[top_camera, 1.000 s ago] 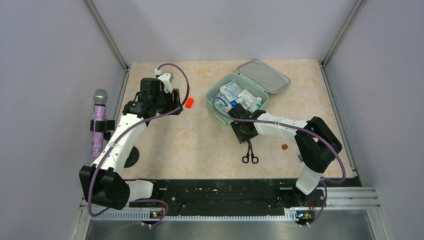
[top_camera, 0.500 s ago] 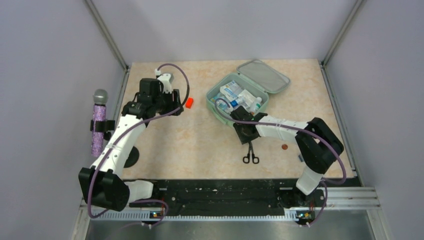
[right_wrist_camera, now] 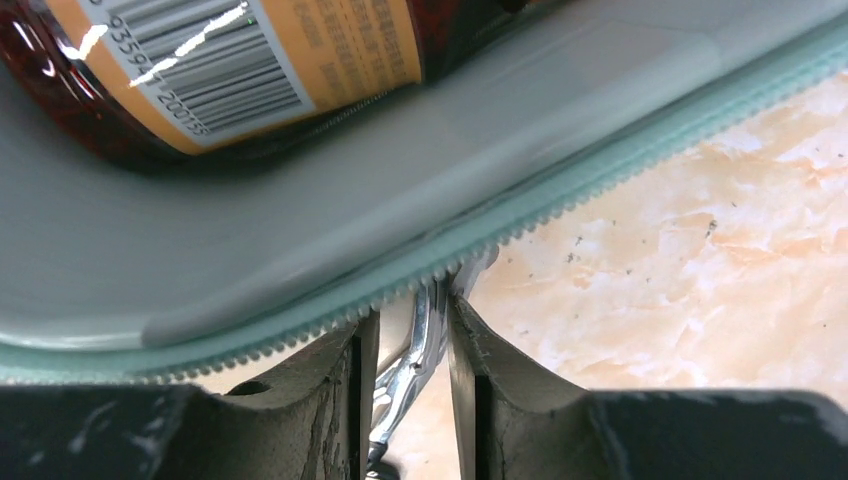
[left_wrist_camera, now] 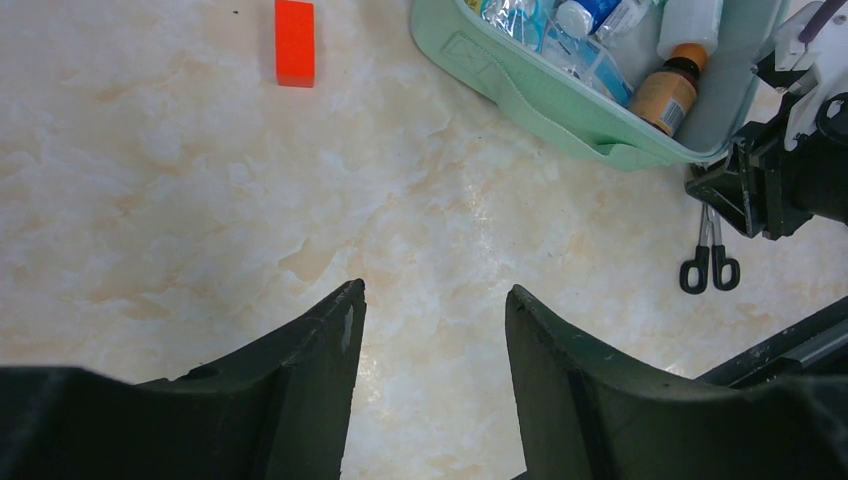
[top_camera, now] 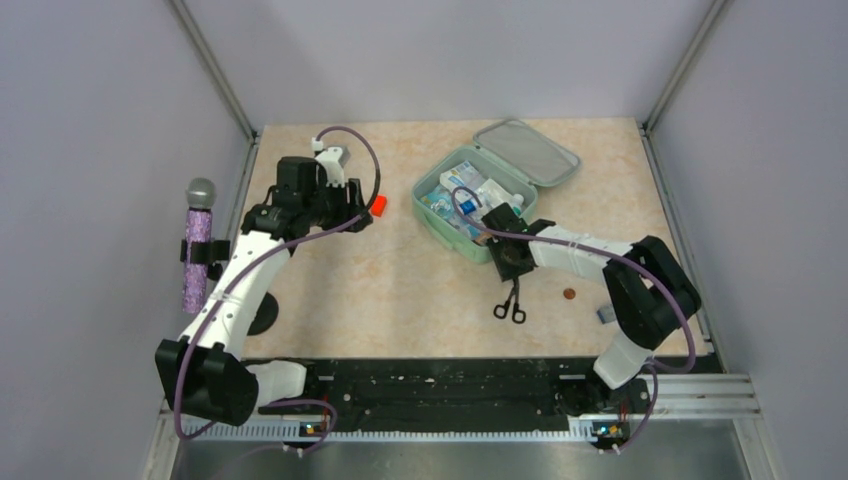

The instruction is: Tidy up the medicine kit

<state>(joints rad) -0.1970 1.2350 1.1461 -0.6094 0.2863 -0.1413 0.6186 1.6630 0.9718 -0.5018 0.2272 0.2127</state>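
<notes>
Kit place: the kit (top_camera: pixel 445 232) sits on the table (top_camera: pixel 350 290), in the far half and right of centre.
Kit vs right jaws: the right gripper (right_wrist_camera: pixel 410 330) is just outside the kit's near wall. The wall's zip edge crosses right above the fingertips in the wrist view.
Kit vs left jaws: the left gripper (left_wrist_camera: pixel 430 295) is well apart, toward the table's left edge, with an orange block (left_wrist_camera: pixel 294 42) between the two.
Kit heading: the square body is turned diagonal to the table edges.
Lid: the lid (top_camera: pixel 527 150) is open and laid back toward the far-right corner.
Long axis: body plus lid runs from near-left to far-right.
Inside: an amber bottle (right_wrist_camera: pixel 250 60) lies on its side against the near wall, with packets beyond it.
Right jaws: nearly together — around the metal blades of the scissors (left_wrist_camera: pixel 708 262), whose black handles point toward the near edge.
Left jaws: wide apart with nothing between them — only bare table shows below.
</notes>
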